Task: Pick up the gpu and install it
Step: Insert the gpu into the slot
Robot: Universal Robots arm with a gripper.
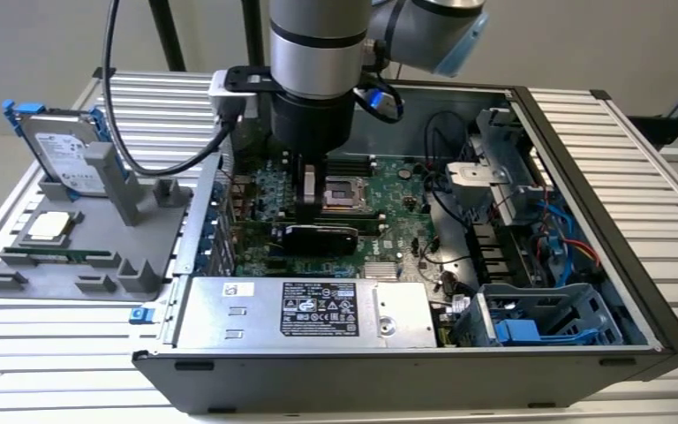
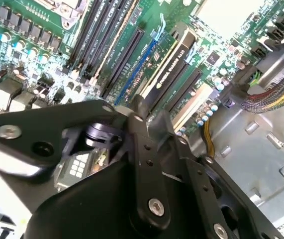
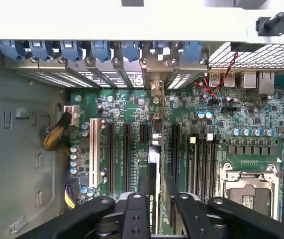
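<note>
Holding the gpu (image 1: 319, 237) edge-up, my gripper (image 3: 154, 199) is clamped across its top edge, at about nine o'clock from the CPU socket (image 1: 348, 192) in the exterior view. In the first wrist view the card hangs over the expansion slots (image 3: 126, 154), its bracket end toward the rear slot covers (image 3: 102, 67). I judge it light, stiff and fragile, best pinched by the board edge and shroud. It looks flat: black shroud, thin edge.

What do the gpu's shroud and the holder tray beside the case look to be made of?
The gpu shroud looks like matte black plastic, with little glare. The holder tray seems moulded or printed grey plastic, flat and dull. The gripper stands over the card.
</note>
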